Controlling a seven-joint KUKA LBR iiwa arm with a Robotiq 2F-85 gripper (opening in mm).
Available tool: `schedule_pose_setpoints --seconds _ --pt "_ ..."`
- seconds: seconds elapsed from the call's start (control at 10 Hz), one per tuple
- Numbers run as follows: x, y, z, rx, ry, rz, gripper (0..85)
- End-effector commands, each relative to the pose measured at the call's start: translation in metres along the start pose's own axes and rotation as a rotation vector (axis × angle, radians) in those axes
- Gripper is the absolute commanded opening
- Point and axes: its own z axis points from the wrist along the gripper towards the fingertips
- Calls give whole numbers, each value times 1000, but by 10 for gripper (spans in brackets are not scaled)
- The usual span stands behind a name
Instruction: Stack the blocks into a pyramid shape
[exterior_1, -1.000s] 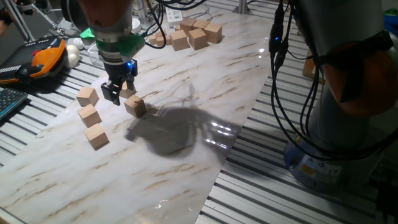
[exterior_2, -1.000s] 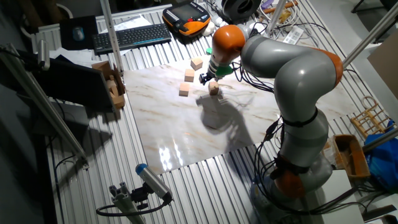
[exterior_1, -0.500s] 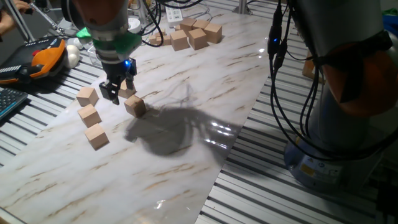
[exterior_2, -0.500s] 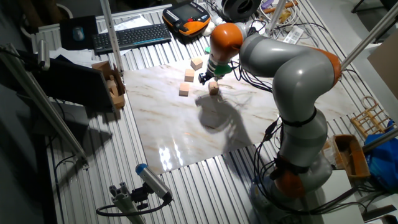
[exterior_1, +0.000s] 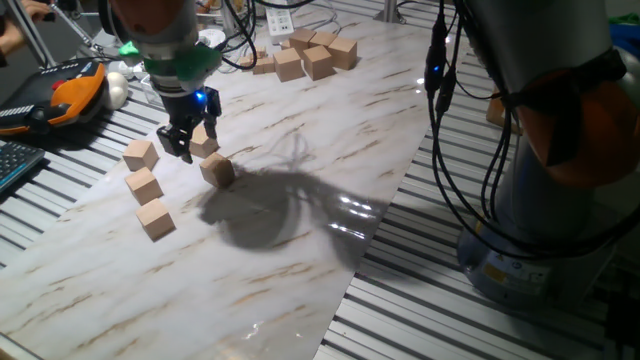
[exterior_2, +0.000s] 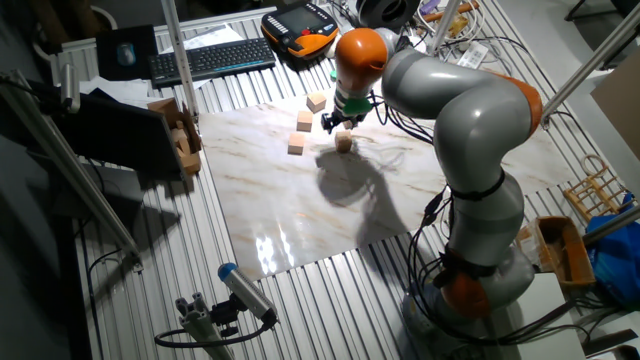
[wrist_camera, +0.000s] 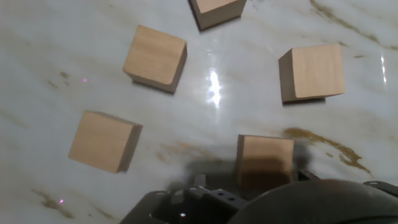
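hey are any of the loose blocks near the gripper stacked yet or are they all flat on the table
All flat. The hand view shows five blocks lying apart on the marble table, none on another. The gripper hovers above them.

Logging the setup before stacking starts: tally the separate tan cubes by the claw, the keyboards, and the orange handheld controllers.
Tan cubes: 5
Keyboards: 1
Orange handheld controllers: 1
Total: 7

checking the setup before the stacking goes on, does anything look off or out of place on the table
Nothing looks damaged or spilled. The blocks near the hand lie loose and flat on the marble board, each turned its own way, none stacked yet. One block sits apart from the others, rotated. A second cluster of cubes sits at the far end.
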Motion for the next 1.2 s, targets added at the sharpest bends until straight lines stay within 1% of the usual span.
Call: schedule_pose_setpoints --seconds 0.0,0.1,0.2,0.3,0.4,0.5,0.6,0.8,1.1 --pt "1 -6 6 -19 -17 -71 510" --pt "3 -8 9 -20 -22 -103 340" --pt "3 -8 12 -23 -20 -112 340" --pt "3 -9 15 -37 -31 -112 510" --pt "3 -9 17 -34 -40 -100 510" --pt "3 -10 19 -36 -54 -83 680" --pt "3 -11 21 -37 -70 -67 680" --pt "2 -14 29 -33 -84 -59 680" --pt "2 -16 41 -32 -81 -44 680"
